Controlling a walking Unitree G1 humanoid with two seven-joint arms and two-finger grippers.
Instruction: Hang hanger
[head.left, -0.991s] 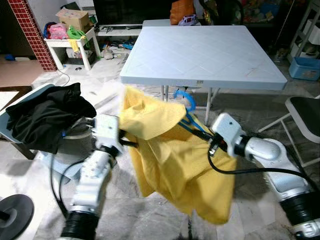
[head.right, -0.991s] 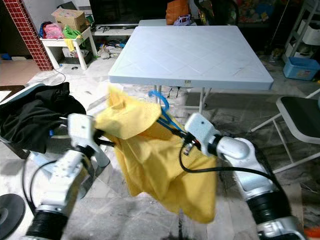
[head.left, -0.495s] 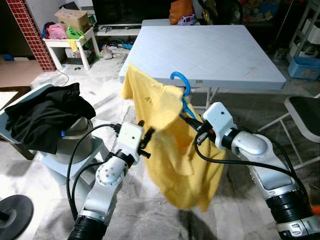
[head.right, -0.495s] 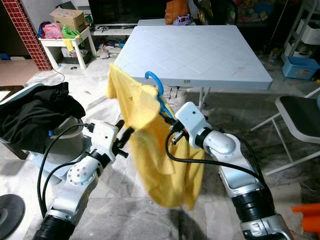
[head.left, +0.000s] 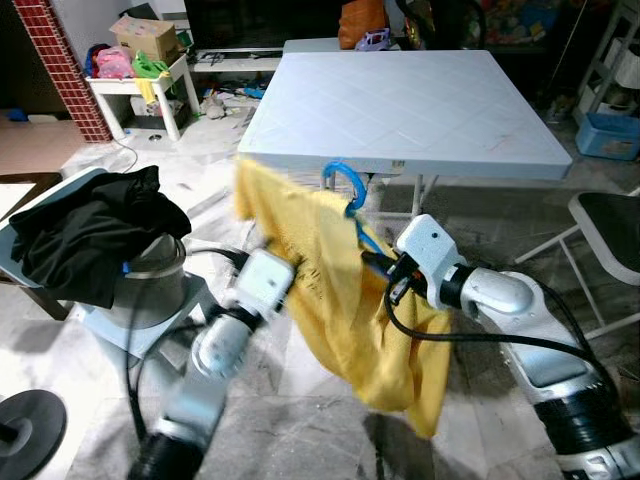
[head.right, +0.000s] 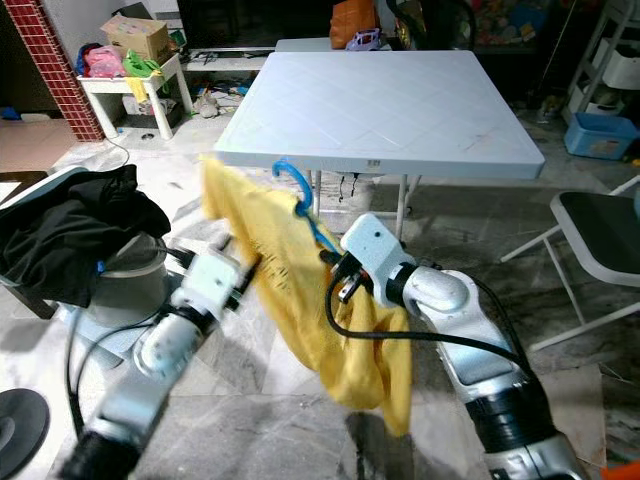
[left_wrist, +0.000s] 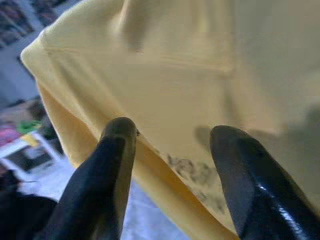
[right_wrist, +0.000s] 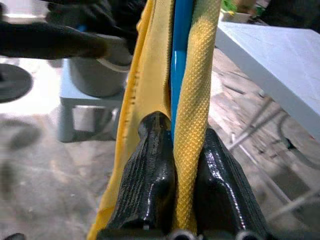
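Right pincer (right_wrist: 175, 150): both black fingers clenched on the blue hanger (right_wrist: 179, 65), with a fold of the yellow shirt (head.left: 350, 300) pinched in alongside it. The hanger shaft runs up between two layers of yellow knit.

Left pincer (left_wrist: 172, 165): fingers (left_wrist: 112, 170) spread apart, released, nothing gripped. The shirt's hem edge hangs just past the fingertips; whether fabric touches them cannot be told. In the head views the left arm is motion-blurred, its pincer at the shirt's left side.

Hanger position: held in the air in front of the robot, between the two arms, tilted. Its blue hook (head.left: 345, 185) stands clear above the shirt's collar, free of any rail or edge. The shirt drapes from the hanger down to below the right forearm, with one shoulder corner sticking out to the left.

Left of the arms: a heap of black clothing (head.left: 90, 235) lying over a grey bucket (head.left: 155, 285) on a pale stool.

Behind the hanger: a white folding worktop (head.left: 410, 105), bare on top. The hook sits just before its near edge in the picture.

Right edge: a folding chair with a black seat (head.left: 610, 225).

Far left: a small white side table (head.left: 135, 85) carrying a cardboard box (head.left: 147, 38) and coloured items; a red brick column (head.left: 60, 60) beside it.
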